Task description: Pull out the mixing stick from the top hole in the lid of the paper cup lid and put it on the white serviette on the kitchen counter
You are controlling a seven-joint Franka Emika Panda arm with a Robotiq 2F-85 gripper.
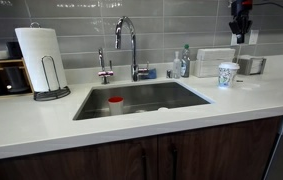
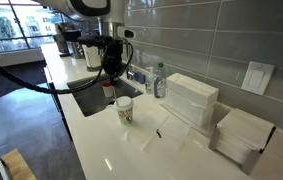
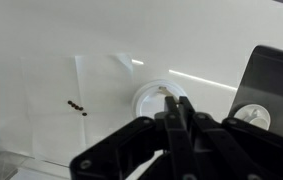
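The paper cup stands on the white kitchen counter, to one side of the sink. Its round white lid shows from above in the wrist view. My gripper hangs above the cup in both exterior views. Its fingers are shut on the thin pale mixing stick, whose far end lies over the lid. I cannot tell whether that end is in the hole. The white serviette lies flat beside the cup, with small dark specks on it.
A steel sink with a faucet holds a red-topped container. A paper towel holder stands on its far side. Bottles and stacks of white napkins line the tiled wall behind the cup.
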